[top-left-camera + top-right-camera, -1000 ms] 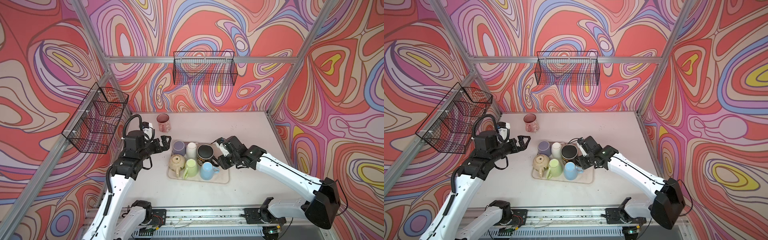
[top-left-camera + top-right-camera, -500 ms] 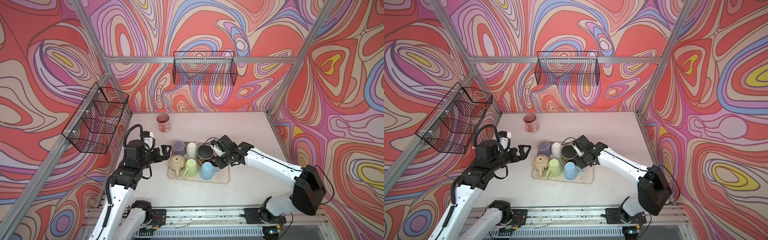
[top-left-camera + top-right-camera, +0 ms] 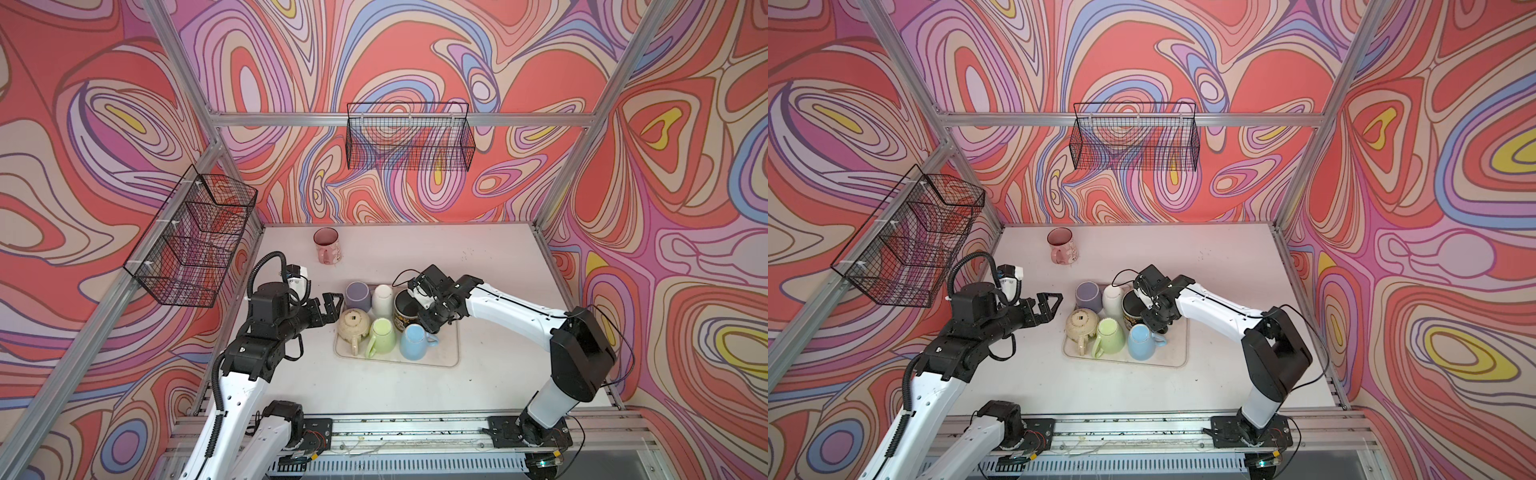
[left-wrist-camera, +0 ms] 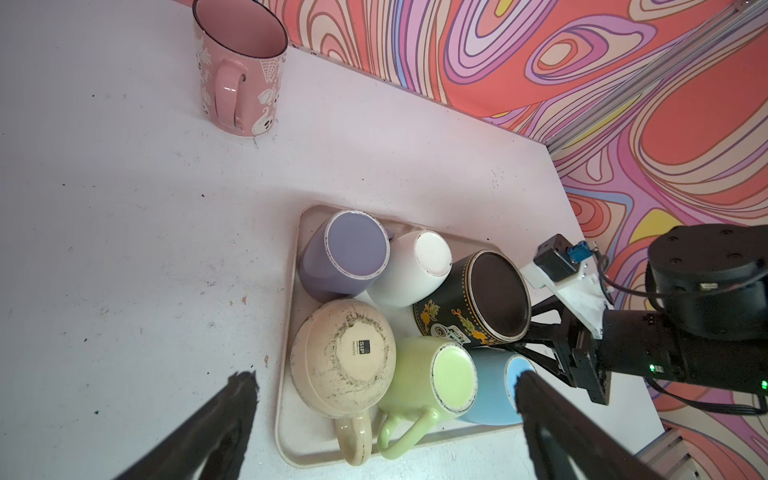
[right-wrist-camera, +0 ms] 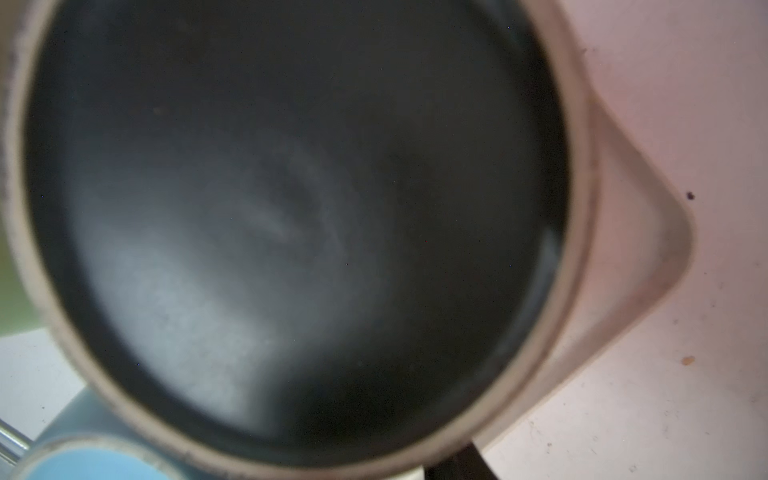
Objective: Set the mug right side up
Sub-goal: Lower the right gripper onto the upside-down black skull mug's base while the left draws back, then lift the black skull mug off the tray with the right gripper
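Observation:
A black mug [image 3: 405, 309] [image 3: 1133, 309] with gold flower trim stands upside down on the beige tray [image 3: 449, 361] [image 3: 1177, 361], its dark base [image 4: 494, 297] up. My right gripper [image 3: 430, 322] [image 3: 1156, 322] [image 4: 525, 330] presses against the mug's right side, jaws narrowed, and its handle is hidden there. The right wrist view is filled by the mug's base [image 5: 291, 208], with one finger [image 5: 457, 465] at the edge. Left of the tray, my left gripper [image 3: 330, 305] [image 3: 1048, 305] [image 4: 386, 386] hangs open and holds nothing.
Upside down on the tray too are a lilac mug [image 3: 358, 294], a white mug [image 3: 382, 297], a cream mug [image 3: 353, 326], a green mug [image 3: 382, 334] and a blue mug [image 3: 415, 340]. A pink mug [image 3: 327, 245] stands upright at the back. Wire baskets [image 3: 409, 141] hang on the walls.
My right gripper has moved left up against the black mug and its jaws have narrowed. The left arm has drawn back a little toward the front, still open.

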{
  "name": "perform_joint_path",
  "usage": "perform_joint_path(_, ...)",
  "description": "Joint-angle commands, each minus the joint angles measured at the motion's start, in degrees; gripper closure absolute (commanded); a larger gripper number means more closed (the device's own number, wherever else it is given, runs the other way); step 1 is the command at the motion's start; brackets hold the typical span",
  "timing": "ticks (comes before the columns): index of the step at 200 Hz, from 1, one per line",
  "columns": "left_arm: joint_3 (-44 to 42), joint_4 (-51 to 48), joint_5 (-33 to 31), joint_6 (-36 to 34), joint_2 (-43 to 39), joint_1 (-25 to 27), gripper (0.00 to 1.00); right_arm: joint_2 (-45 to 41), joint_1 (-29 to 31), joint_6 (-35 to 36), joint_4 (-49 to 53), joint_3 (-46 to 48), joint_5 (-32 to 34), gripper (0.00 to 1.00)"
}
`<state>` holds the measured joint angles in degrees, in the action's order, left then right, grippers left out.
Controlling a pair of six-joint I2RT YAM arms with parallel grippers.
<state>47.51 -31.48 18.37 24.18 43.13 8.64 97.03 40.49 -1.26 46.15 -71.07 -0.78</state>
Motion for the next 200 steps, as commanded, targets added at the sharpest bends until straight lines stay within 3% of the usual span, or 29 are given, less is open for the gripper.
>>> perform_joint_path(1, -0.5, -1.0, 0.6, -1.3, -0.5, 0.3, 0.00, 1.6, 0.3, 1.4, 0.0, -1.4, -1.5, 0.66)
perform_joint_path(68, -0.2, -0.9, 0.8, -1.4, 1.7, 1.0, 0.00, 2.7, 0.2, 1.9, -1.9, -1.2, -0.9, 0.76)
perform_joint_path(89, 0.2, -0.9, 0.8, -1.4, 2.6, 1.1, 0.00, 3.0, 0.3, 2.0, -1.3, -2.3, -1.4, 0.84)
perform_joint_path(109, 0.4, -0.6, 1.3, -1.4, 3.4, 1.2, 0.00, 3.0, 0.3, 1.4, -0.9, -3.3, -2.0, 1.00)
perform_joint_path(200, 0.2, 2.0, 3.8, -0.9, 3.4, 1.9, 0.00, -3.7, 0.3, -2.9, -2.5, -2.9, -0.6, 1.00)
